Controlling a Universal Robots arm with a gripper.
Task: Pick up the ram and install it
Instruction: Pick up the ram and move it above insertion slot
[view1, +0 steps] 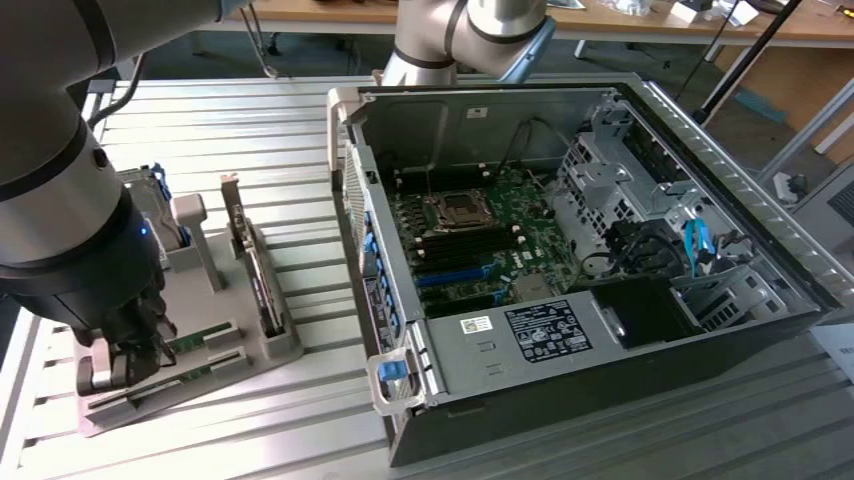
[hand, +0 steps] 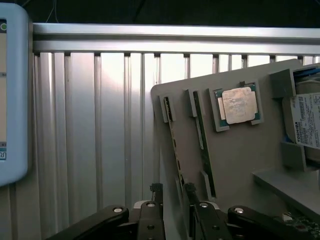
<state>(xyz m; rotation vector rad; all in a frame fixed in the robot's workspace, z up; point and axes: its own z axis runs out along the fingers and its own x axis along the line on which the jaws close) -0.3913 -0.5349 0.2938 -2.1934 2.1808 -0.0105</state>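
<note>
Between the two black fingertips of the arm's black metal gripper (hand: 173, 194) lies the near end of the ram (hand: 174, 145), a long, narrow, thin green circuit-board stick carrying small black chips. The jaws stand partly open, one fingertip to each side of the stick, and grip nothing. A gap shows on both sides. The ram stands on edge in a slot of the flat grey plastic holder (hand: 240, 165), which rests on the ribbed silver aluminium table (hand: 100, 140).

Just beside the ram, in the neighbouring slot, stands a second green stick (hand: 204, 150) of the same form, parallel to the first. Beyond it on the holder sits the square silver processor chip (hand: 239, 104) with a green border, seated between grey corner brackets. Farther along, a silver hard drive (hand: 306, 120) with a white printed label sits between grey blocks.

At the exterior view's left, the grey and silver robot arm (view1: 60, 200) reaches down over the holder. A larger expansion card with a metal bracket (view1: 254, 265) stands upright in the holder, nearer the case than the ram slots.

At the exterior view's right, well apart from the gripper, the open black and silver computer case (view1: 534, 425) lies on its side with the green motherboard (view1: 494, 250) exposed. A square processor socket (view1: 461, 210) sits on the board, with long black and blue slots just beside it.
</note>
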